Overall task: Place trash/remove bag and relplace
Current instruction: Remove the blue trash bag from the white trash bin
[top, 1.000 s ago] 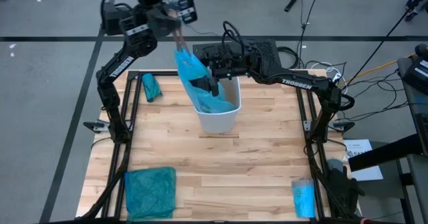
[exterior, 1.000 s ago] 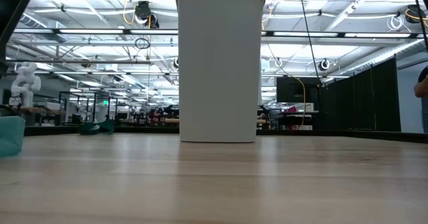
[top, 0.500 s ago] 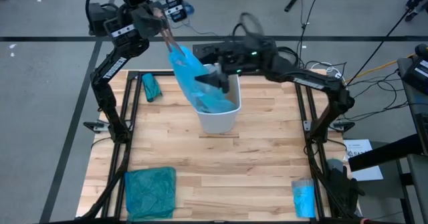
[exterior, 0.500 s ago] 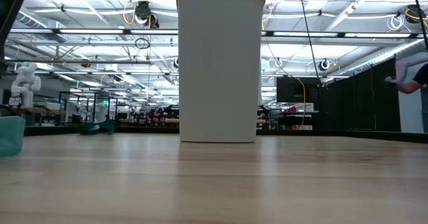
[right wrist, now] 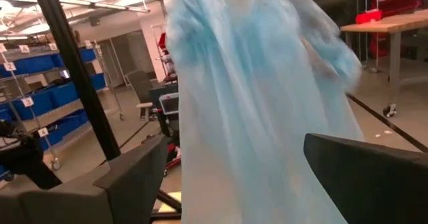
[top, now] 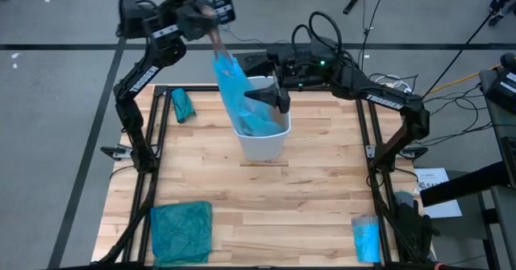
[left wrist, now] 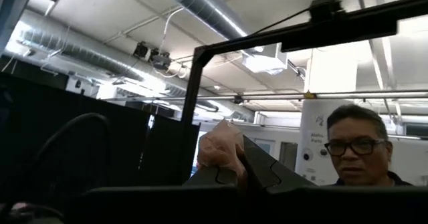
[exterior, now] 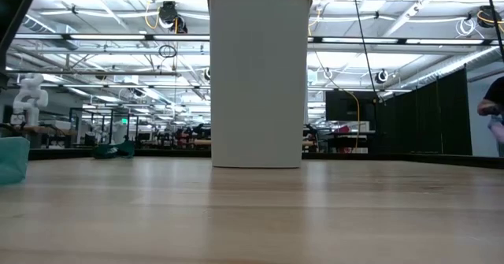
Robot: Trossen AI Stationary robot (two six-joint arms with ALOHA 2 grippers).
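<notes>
So this is the bag-removal step, partway through. The left gripper (top: 211, 20) is clenched on the top of the bag (top: 234, 89), up high and behind the bin (top: 263, 145), on its left side, and the light blue plastic hangs stretched from there down into the bin's mouth. The bottom part of the bag sits inside the bin, so it's not out yet. The right gripper (top: 274, 98) is right over the bin's rim, just beside the hanging plastic, with its fingers (right wrist: 127, 177) spread wide and nothing in them; from its wrist camera the bag fills the gap between them. No trash shows anywhere in view, so it's likely inside the bag, though that can't be seen. From table level the white bin shows, standing upright. Next move probably needs the left arm to lift higher so the bag clears the rim, or the right gripper to close on the plastic lower down and help pull. The bin looks light, so it might get dragged along with the bag.
</notes>
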